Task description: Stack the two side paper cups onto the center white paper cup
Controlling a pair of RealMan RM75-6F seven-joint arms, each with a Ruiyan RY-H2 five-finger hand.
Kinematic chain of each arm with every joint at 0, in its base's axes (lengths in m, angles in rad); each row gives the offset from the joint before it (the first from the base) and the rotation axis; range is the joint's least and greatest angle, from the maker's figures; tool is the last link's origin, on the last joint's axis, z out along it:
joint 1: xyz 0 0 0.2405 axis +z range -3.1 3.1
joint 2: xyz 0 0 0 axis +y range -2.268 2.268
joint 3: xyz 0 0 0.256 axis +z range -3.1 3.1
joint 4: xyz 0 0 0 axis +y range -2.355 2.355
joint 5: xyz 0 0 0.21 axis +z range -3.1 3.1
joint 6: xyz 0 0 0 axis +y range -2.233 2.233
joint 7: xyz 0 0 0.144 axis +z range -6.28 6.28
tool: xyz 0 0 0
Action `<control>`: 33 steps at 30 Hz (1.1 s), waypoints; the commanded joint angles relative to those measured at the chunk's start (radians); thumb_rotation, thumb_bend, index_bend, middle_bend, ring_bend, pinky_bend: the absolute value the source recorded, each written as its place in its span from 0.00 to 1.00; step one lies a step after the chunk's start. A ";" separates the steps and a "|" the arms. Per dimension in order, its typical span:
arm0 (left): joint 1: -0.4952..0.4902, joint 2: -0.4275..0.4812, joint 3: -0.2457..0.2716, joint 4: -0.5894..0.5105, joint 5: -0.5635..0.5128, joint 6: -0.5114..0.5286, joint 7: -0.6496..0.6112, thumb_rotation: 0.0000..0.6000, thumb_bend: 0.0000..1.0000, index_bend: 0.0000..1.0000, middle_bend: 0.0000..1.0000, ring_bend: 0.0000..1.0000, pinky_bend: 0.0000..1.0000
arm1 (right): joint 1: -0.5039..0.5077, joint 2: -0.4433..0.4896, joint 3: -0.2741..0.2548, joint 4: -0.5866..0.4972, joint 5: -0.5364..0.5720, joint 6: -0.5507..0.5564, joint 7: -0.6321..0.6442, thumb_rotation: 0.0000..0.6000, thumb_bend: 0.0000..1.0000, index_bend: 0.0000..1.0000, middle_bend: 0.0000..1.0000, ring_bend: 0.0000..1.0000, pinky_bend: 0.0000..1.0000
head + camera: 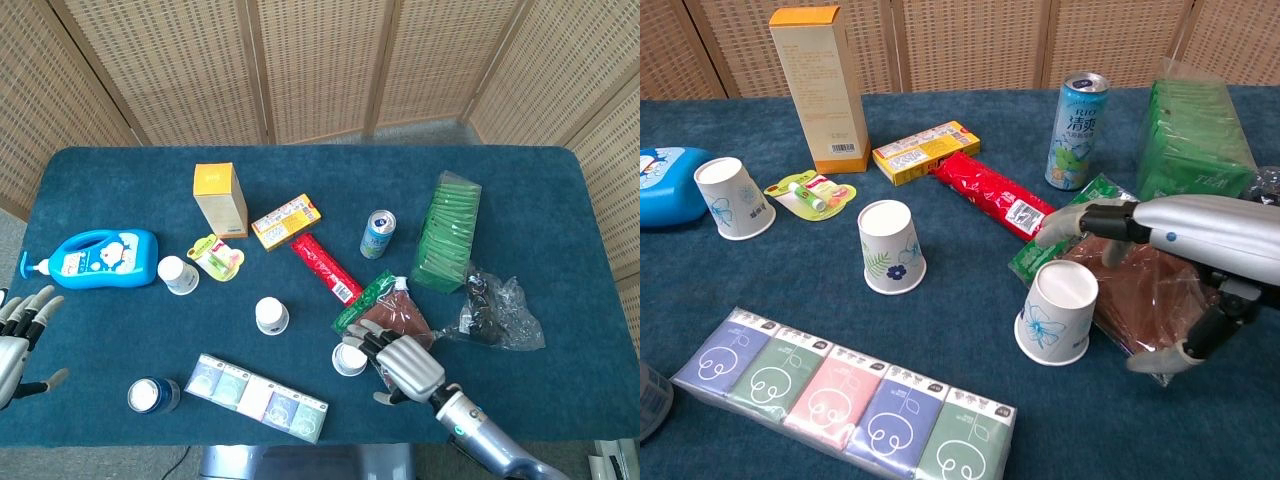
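Note:
Three white paper cups stand upside down on the blue table. The center cup point(271, 315) point(891, 246) has a leaf print. The left cup point(177, 274) point(733, 198) stands by the blue bottle. The right cup point(350, 358) point(1058, 312) stands beside a brown pouch point(400, 335) point(1155, 280). My right hand point(401, 362) point(1185, 235) hovers open just right of the right cup, over the pouch, with its fingers point(1065, 224) spread above the cup's rim. My left hand point(18, 335) is open at the table's left front edge, seen only in the head view.
An orange box point(220, 198), a yellow packet point(286, 220), a red packet point(325, 267), a drink can point(377, 234), green bags point(448, 230) and a clear bag point(497, 313) lie around. A tissue pack point(262, 396) and a jar point(152, 395) sit near the front edge.

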 commanded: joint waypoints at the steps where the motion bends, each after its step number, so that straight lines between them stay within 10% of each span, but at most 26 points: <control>1: 0.000 0.001 -0.001 0.001 -0.002 -0.001 -0.002 1.00 0.23 0.00 0.00 0.00 0.00 | 0.025 -0.029 0.013 0.011 0.019 -0.022 -0.025 1.00 0.22 0.13 0.07 0.00 0.29; 19: -0.004 0.006 -0.009 0.007 -0.014 -0.010 -0.017 1.00 0.23 0.00 0.00 0.00 0.00 | 0.084 -0.145 0.008 0.128 0.055 -0.029 -0.012 1.00 0.22 0.19 0.15 0.01 0.37; 33: -0.005 0.003 -0.011 0.011 -0.021 -0.018 -0.011 1.00 0.23 0.00 0.00 0.00 0.00 | 0.073 -0.202 -0.039 0.239 -0.025 0.081 0.104 1.00 0.47 0.42 0.41 0.25 0.58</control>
